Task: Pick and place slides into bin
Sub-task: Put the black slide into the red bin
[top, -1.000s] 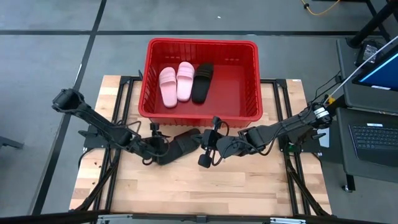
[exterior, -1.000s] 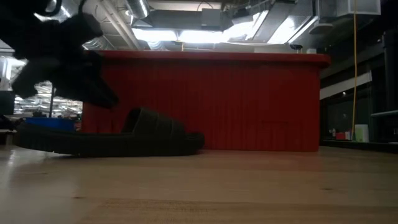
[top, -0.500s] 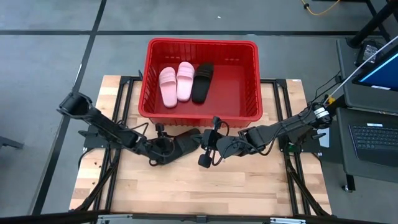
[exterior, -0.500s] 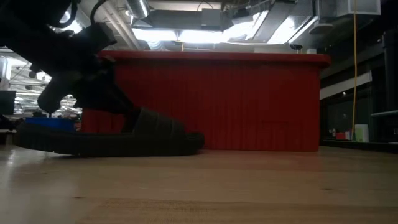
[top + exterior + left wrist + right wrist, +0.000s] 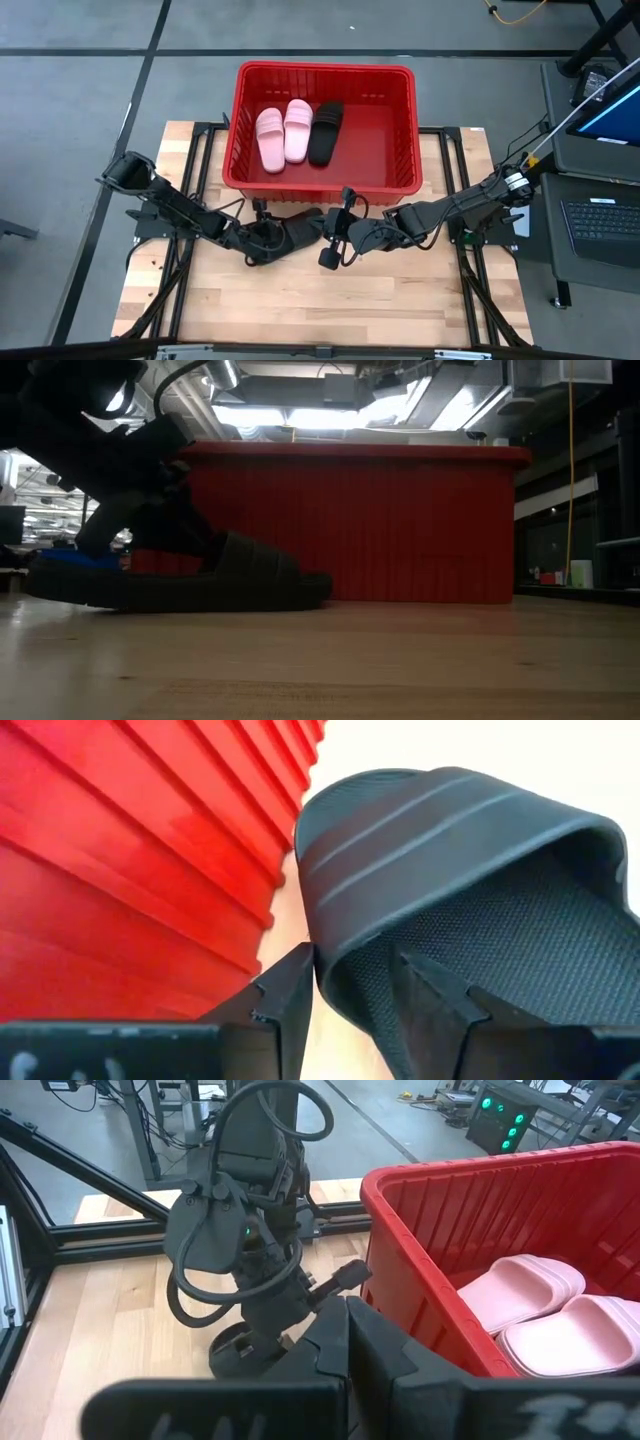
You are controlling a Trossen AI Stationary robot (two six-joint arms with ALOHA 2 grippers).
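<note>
Left claw straddles the last black sandal's edge

The left claw [image 5: 345,995], fingers apart, brackets the sandal [image 5: 290,232] lying lengthwise on the counter [image 5: 300,310] just before the bin [image 5: 325,185]; the right claw [image 5: 328,243], pressed together, waits high above its toe.

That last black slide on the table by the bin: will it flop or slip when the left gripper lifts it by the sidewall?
The black slide looks moulded and thick-soled, so it probably holds its shape. The left gripper straddles its side edge, off-centre, so it may tilt toes-down when lifted. The footbed's textured surface probably resists slipping. It lies flat on the table, so it is unlikely to roll.
</note>
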